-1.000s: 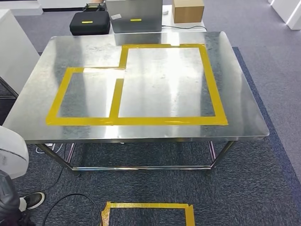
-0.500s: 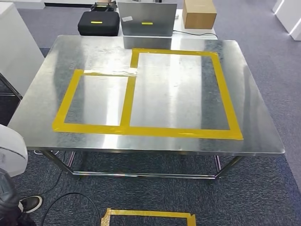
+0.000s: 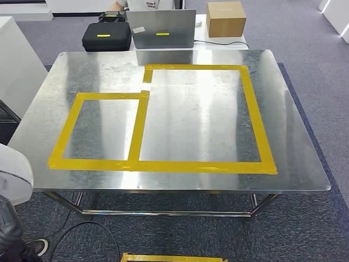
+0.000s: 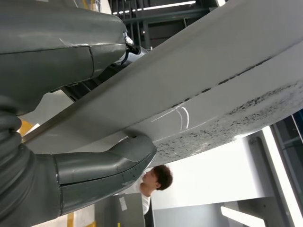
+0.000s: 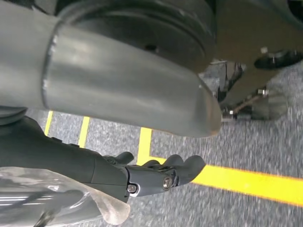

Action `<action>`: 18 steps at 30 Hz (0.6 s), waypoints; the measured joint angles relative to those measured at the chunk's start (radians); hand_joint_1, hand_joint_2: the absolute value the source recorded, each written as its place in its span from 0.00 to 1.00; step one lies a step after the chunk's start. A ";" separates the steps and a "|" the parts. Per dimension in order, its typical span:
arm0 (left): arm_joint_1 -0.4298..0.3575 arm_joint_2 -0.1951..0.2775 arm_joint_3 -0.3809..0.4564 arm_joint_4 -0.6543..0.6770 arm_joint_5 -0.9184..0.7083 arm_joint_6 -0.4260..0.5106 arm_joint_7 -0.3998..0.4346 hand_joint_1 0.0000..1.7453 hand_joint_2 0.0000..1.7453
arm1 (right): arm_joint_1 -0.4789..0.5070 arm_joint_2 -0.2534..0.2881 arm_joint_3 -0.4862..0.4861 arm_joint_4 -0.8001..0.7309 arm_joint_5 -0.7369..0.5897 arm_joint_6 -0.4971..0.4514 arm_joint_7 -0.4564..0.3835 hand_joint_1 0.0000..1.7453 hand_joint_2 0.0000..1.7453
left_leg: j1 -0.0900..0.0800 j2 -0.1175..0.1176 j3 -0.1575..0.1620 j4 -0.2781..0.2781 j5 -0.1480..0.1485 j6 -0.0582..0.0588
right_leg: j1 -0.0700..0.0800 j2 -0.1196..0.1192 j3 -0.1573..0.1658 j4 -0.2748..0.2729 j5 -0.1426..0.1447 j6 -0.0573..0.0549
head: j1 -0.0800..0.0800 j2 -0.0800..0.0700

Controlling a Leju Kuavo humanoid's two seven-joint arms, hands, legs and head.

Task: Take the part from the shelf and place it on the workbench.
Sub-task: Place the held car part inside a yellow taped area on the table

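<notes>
left hand point(image 4: 89, 142) grips a large pale grey part point(image 4: 214, 80), thumb under, fingers over. right hand point(image 5: 157, 177): fingers curled, grasp cannot tell. workbench point(image 3: 288, 164) ahead.

Left hand point(image 4: 71, 118): thumb point(image 4: 107, 165) below and upper fingers point(image 4: 64, 42) above clamp a broad flat pale part point(image 4: 200, 80); firm hold. Right hand point(image 5: 118, 142): thick thumb point(image 5: 125, 90) extended, dark fingers point(image 5: 168, 175) curled slightly, apart from thumb; whether it holds anything can't be made out.
</notes>
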 joint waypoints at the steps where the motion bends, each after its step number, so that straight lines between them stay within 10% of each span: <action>1: 0.000 0.001 0.000 0.000 0.000 0.000 0.000 1.00 1.00 | 0.001 0.000 0.000 0.000 0.000 0.000 0.000 0.00 0.00 | 0.001 0.000 -0.016 0.006 0.000 -0.001 | 0.000 0.000 0.009 0.000 -0.007 0.001 | 0.000 0.000; 5: 0.000 0.002 0.000 0.001 0.000 0.000 0.000 1.00 1.00 | 0.001 0.000 0.000 0.000 0.000 0.000 0.000 0.00 0.00 | -0.003 0.004 0.019 -0.178 0.134 0.009 | 0.000 0.000 0.046 -0.001 -0.038 0.012 | 0.000 0.000; 10: 0.002 0.002 0.001 0.002 -0.002 0.000 0.000 1.00 1.00 | -0.002 0.000 0.000 0.000 0.000 0.000 -0.001 0.00 0.00 | -0.009 0.006 0.044 -0.237 0.152 0.044 | 0.001 -0.002 0.065 0.016 -0.053 0.046 | 0.001 0.000; 15: 0.001 0.001 0.001 0.002 -0.018 0.010 0.002 1.00 1.00 | -0.006 0.000 0.000 0.000 -0.005 0.014 -0.013 0.00 0.00 | -0.008 0.005 0.070 -0.246 0.140 0.062 | -0.001 0.000 -0.086 0.247 -0.151 0.062 | 0.012 0.000; 18: 0.002 -0.002 0.003 0.007 -0.111 0.078 0.022 1.00 1.00 | -0.001 0.000 -0.001 0.000 -0.005 0.005 -0.002 0.00 0.00 | -0.013 0.000 0.093 -0.245 0.122 0.062 | 0.001 0.000 -0.121 0.217 -0.076 0.053 | 0.013 0.000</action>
